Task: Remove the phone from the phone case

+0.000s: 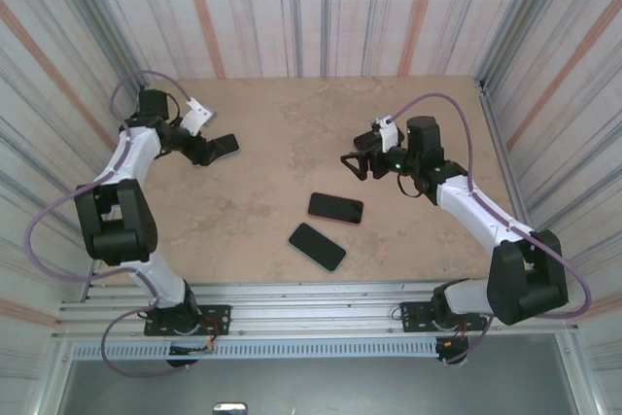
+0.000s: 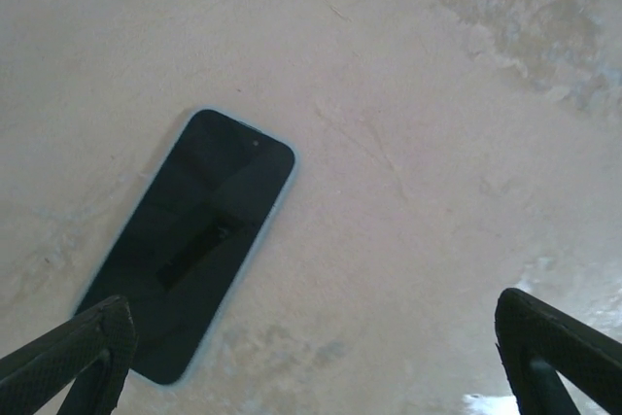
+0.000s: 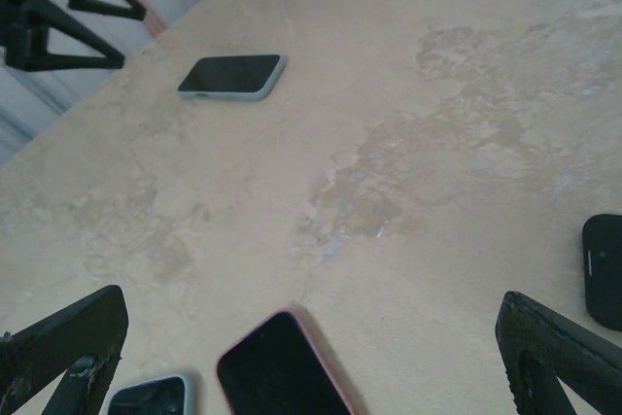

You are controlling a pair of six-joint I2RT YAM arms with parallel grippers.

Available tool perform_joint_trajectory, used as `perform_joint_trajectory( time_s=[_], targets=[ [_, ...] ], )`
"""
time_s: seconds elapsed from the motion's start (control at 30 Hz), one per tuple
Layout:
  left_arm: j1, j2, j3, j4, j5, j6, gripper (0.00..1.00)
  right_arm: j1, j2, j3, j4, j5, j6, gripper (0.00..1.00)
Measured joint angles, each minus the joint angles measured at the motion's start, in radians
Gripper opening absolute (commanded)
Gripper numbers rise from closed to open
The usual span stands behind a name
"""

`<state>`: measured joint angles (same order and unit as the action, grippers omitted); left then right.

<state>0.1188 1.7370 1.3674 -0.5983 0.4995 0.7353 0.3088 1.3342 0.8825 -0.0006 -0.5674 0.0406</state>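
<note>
Beige tabletop (image 1: 292, 123) carries a pink-cased phone (image 1: 335, 208) at centre, a dark phone (image 1: 317, 246) just beside it. Left hand (image 2: 313, 310) hovers open above what seems a blue-cased phone (image 2: 190, 240); right hand (image 3: 311, 300) is open and empty.

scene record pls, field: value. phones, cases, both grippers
surface: table, beige, stone look
phones: four, lying flat, dark faces up
pale-cased phone: far left, by the left arm
pink-cased phone: mid-table
third phone: close to the pink-cased one, nearer the arm bases
left gripper: open, over the table beside the pale-cased phone, holding nothing
right gripper: open, above the pink-cased phone, holding nothing
task state: no phone gripped yet
</note>
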Motion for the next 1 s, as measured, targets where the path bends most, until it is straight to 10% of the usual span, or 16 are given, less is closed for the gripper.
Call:
perform_joint_trajectory(
  time_s=[1.0],
  targets=[
    [-0.027, 0.432, 0.338, -0.116, -0.198, 0.317, 0.99, 0.045, 0.033, 0.055, -0.062, -0.088, 0.027, 0.99]
  ],
)
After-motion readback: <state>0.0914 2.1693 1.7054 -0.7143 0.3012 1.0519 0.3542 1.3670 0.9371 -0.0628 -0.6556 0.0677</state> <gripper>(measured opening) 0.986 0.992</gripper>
